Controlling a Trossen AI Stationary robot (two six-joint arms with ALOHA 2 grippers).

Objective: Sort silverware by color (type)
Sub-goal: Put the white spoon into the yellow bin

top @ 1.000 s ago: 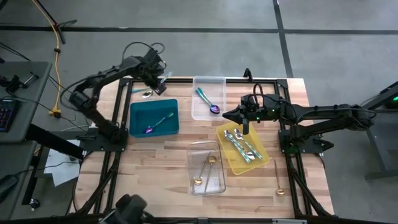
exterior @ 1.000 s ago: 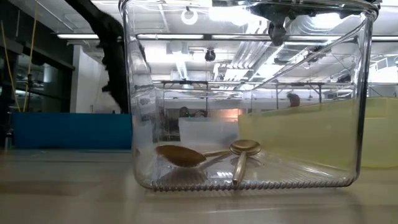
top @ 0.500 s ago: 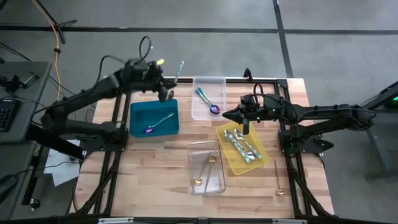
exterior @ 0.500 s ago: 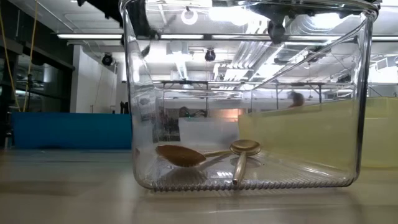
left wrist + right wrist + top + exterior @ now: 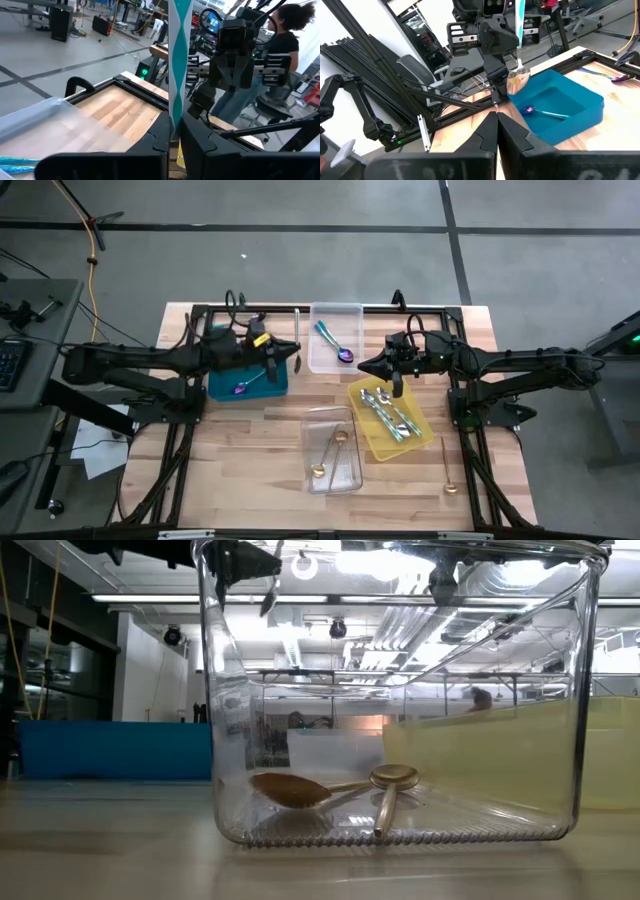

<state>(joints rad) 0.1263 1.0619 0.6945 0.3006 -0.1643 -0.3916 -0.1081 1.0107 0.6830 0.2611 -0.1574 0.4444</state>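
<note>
Left gripper [image 5: 297,356] clamped on teal-handled spoon [image 5: 296,330], between teal tray [image 5: 222,385] and clear tray [image 5: 335,310]. Right gripper [image 5: 397,390] closed, empty, over yellow tray [image 5: 365,442]. Best carry spoon level, release low inside matching tray.

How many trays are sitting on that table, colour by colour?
Teal tray: 1
Yellow tray: 1
Clear tray: 2, one holding gold spoons at, the other next to the teal tray at
Total: 4 trays
</note>
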